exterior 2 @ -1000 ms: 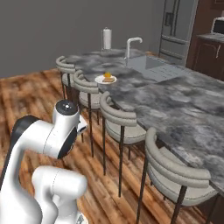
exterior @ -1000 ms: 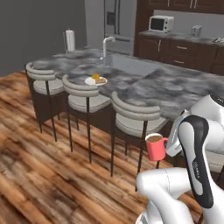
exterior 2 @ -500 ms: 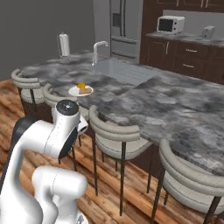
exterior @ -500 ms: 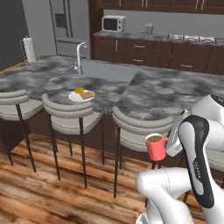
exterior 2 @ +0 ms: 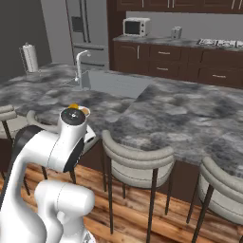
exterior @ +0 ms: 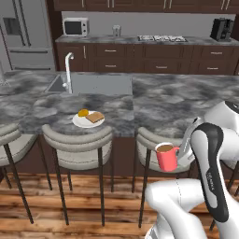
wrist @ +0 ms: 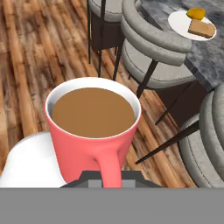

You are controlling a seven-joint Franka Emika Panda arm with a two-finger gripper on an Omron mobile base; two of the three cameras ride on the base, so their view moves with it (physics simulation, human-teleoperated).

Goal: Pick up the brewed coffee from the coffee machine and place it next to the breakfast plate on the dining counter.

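A: Pincer (exterior: 179, 156) state?
B: Closed on the red mug (exterior: 166, 157) by its handle, mug upright, brown coffee at rim.
A: Surroundings?
B: Mug is off the counter, above wood floor, in front of 1 grey stool (exterior: 151, 141). Breakfast plate (exterior: 87, 120) lies beyond, left, on the dining counter (exterior: 182, 100). Coffee machine (exterior: 221, 29) is far behind, right.

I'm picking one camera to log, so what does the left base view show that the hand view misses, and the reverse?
Left base view: the boxy black coffee machine, the steel sink and the white microwave. Hand view: the gripper's fingers at the mug's handle up close. Both: the small red mug, the round white plate with toast and the grey marbled counter.
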